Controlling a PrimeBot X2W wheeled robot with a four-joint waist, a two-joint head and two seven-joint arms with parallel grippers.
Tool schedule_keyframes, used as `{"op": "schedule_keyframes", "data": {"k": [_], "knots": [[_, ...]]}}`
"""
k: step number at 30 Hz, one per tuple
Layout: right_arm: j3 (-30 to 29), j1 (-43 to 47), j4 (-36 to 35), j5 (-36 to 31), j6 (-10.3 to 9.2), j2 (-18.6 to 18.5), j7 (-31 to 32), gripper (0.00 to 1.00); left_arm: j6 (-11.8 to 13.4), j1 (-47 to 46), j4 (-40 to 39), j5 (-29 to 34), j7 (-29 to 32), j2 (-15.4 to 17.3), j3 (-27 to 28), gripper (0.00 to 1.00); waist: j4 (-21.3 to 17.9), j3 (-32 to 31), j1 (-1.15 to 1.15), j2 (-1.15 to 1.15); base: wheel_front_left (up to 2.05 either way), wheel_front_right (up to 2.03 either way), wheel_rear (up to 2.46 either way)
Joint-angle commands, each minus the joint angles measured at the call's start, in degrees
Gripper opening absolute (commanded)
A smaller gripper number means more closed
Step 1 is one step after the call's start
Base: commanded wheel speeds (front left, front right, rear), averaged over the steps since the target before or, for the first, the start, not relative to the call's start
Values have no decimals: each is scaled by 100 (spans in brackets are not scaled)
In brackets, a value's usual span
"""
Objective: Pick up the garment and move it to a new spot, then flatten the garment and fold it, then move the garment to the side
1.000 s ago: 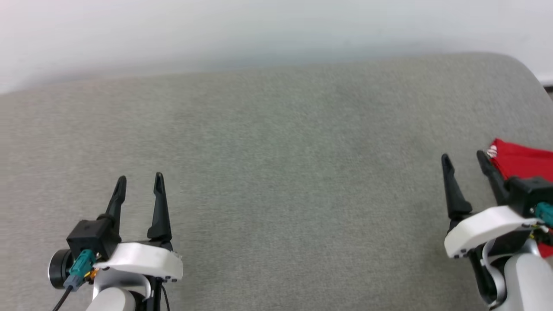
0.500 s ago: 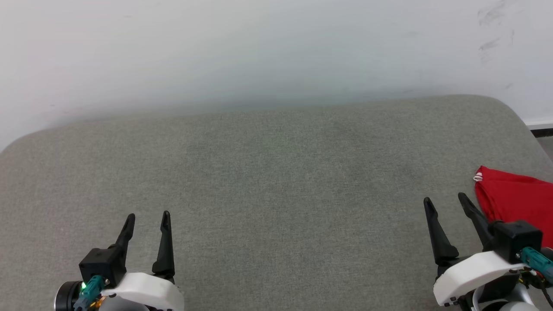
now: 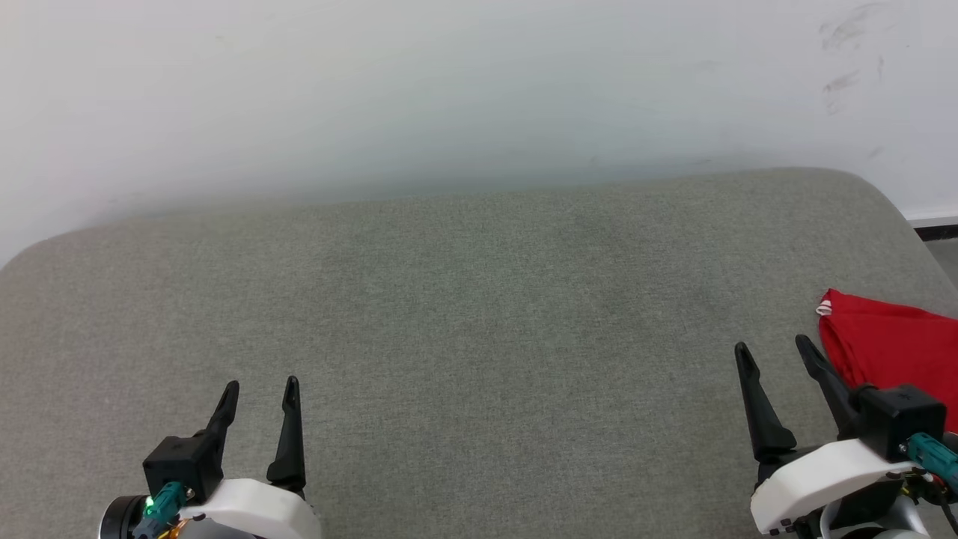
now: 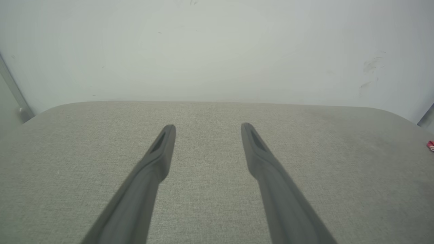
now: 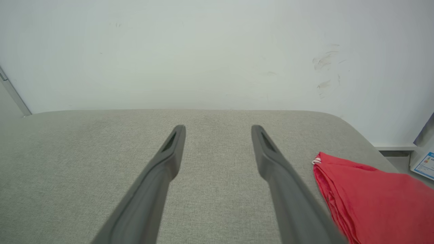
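The garment (image 3: 894, 344) lies folded at the far right of the grey cushioned surface, bright red with a bit of red-and-white trim at its far left corner; its letters and number are hidden. It fills the lower right of the right wrist view as the garment (image 5: 369, 196), and a sliver of the garment (image 4: 430, 145) shows at the right edge of the left wrist view. My right gripper (image 3: 775, 350) is open just left of it, apart from the cloth. At the lower left my left gripper (image 3: 260, 386) is open and holds nothing.
The grey cushioned surface (image 3: 464, 314) spreads wide between the grippers, rounded at its far corners. A white wall (image 3: 449, 90) rises behind it. A pale box with a blue label (image 5: 423, 162) stands off the surface's right end.
The head camera tilted up over the last second, so wall came into view and everything slid down the picture. Both grippers stay open; the garment lies where it was.
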Motion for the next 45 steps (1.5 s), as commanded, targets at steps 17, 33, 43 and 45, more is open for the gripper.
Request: {"op": "schedule_keyframes", "data": {"k": [17, 33, 43, 45], "knots": [[10, 12, 157, 393, 0, 32, -37, 0, -91, 53, 112, -315, 75, -142, 74, 0, 10, 35, 1, 0, 0, 0, 0], [-72, -193, 549, 2300, -1, -13, 9, 0, -609, -109, 354, -1635, 471, -518, 636, 0, 87, 54, 1, 0, 0, 0, 0], [-121, -289, 737, 3239, -1, -23, 36, 0, -870, -194, 473, -2293, 674, -716, 922, 0, 133, 65, 1, 0, 0, 0, 0], [-131, -305, 771, 3415, -1, -25, 39, 0, -918, -205, 493, -2415, 711, -755, 977, 0, 142, 67, 1, 0, 0, 0, 0]]}}
